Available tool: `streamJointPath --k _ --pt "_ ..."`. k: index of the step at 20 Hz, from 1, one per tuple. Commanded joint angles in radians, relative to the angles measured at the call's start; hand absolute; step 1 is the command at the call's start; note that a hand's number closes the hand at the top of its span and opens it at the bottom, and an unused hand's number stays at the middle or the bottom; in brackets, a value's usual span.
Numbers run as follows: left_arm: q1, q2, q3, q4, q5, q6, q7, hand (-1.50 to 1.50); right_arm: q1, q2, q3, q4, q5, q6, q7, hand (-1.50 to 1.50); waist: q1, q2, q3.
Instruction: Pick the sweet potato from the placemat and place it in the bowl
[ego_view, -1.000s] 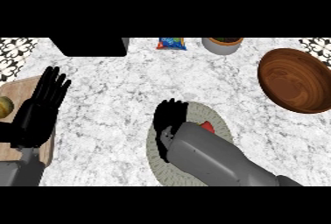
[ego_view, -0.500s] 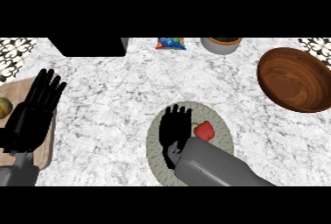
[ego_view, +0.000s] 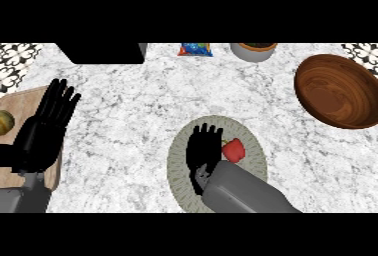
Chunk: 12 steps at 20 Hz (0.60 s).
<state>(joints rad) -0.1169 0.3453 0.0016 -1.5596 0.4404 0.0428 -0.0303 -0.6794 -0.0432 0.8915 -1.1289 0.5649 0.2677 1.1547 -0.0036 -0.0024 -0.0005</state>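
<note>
A reddish sweet potato lies on the round grey-green placemat near the middle of the counter. My right hand rests flat on the placemat just left of the sweet potato, fingers straight and pointing away, touching or nearly touching its side. Its forearm covers the placemat's lower part. The brown wooden bowl stands at the right edge, holding nothing. My left hand is open with fingers up at the left edge, resting.
A wooden board with a yellowish item lies under the left hand. Along the back stand a black box, a blue snack bag and a grey pot.
My right hand has drawn back toward me and shifted left on the placemat, uncovering the sweet potato. The left hand has stayed about where it was.
</note>
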Motion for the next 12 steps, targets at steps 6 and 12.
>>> streamJointPath --k 6,12 --pt "0.0 0.004 0.02 0.007 -0.001 -0.036 0.009 0.0 0.028 0.036 -0.071 0.108 0.075 0.048 0.107 -1.5 0.007 0.002 0.0" --pt "-0.016 -0.007 0.024 -0.015 -0.01 -0.012 0.04 0.0 0.005 0.042 -0.007 0.159 0.106 0.166 0.034 1.5 0.009 0.001 0.0"
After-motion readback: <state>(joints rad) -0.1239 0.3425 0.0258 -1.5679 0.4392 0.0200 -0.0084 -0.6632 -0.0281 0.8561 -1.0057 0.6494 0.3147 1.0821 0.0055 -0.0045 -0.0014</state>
